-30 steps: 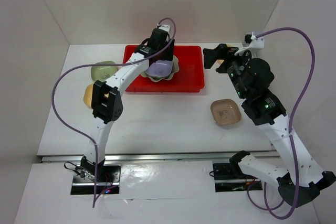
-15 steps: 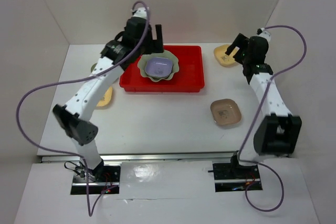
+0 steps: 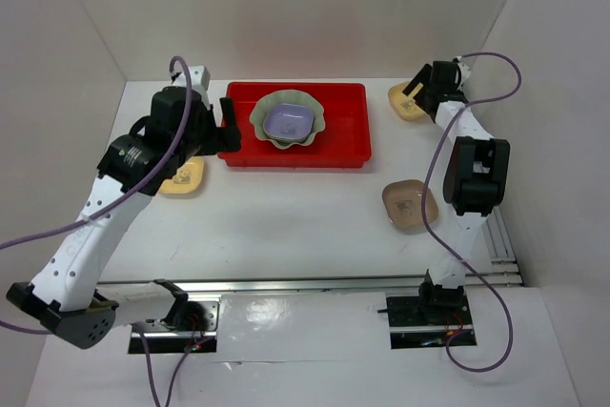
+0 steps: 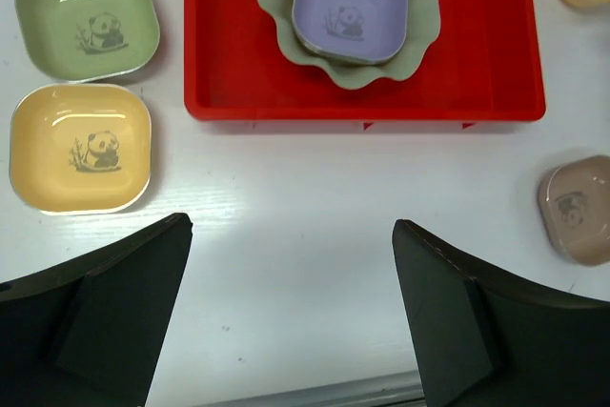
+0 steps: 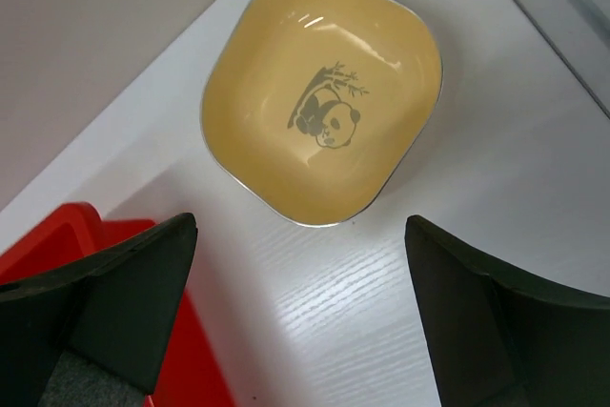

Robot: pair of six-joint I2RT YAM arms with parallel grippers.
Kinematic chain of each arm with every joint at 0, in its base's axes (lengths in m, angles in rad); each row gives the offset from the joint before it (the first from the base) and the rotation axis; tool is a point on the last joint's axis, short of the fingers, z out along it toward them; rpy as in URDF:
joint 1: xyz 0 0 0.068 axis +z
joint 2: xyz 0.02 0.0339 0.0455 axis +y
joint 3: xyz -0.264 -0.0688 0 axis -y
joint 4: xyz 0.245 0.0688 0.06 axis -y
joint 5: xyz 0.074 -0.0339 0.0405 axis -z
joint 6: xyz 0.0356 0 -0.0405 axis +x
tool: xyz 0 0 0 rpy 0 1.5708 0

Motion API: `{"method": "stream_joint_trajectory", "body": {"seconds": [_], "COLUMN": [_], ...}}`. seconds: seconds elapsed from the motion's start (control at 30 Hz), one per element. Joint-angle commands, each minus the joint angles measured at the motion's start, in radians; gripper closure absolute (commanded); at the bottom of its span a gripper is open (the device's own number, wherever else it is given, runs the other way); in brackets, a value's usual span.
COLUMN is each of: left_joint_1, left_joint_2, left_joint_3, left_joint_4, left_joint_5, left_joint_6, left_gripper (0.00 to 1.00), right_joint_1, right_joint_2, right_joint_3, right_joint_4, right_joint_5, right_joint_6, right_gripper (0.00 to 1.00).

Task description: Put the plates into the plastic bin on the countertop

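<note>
Four glossy rounded-square dishes lie on the flat white countertop: nearest the pinkish-tan dish, then the yellow dish and green dish by the spread, empty left gripper. Beyond, the shallow red plastic bin holds the pale green scalloped dish nesting the lavender dish. Farthest, the right gripper hangs spread above a second yellow dish, probably light, stiff and slippery; its raised rim looks best to pinch.

Glossy, smooth yellow dish on faintly wood-grained matt white countertop; shiny red plastic bin.
</note>
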Motion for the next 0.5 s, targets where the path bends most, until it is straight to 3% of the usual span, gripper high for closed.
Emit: {"method": "stream_joint_trajectory", "body": {"seconds": [0.0, 0.03, 0.2, 0.47], "left_joint_1": [-0.001, -0.001, -0.019, -0.094], "left_joint_2": [-0.058, -0.076, -0.094, -0.124], "left_joint_3": [-0.060, -0.081, -0.094, -0.157], "left_joint_4": [0.007, 0.008, 0.018, 0.041], "left_joint_5": [0.018, 0.033, 0.072, 0.014], "left_joint_6": [0.029, 0.029, 0.020, 0.029], "left_gripper": [0.00, 0.00, 0.00, 0.00], "right_joint_1": [0.034, 0.063, 0.083, 0.062], "right_joint_2": [-0.023, -0.037, -0.074, -0.023], "right_joint_3": [0.044, 0.016, -0.174, -0.196], "right_joint_4": [0.064, 0.093, 0.205, 0.290], "right_joint_5": [0.116, 0.192, 0.274, 0.283], "right_joint_6": [0.065, 0.097, 0.249, 0.325], "right_gripper": [0.04, 0.04, 0.04, 0.07]}}
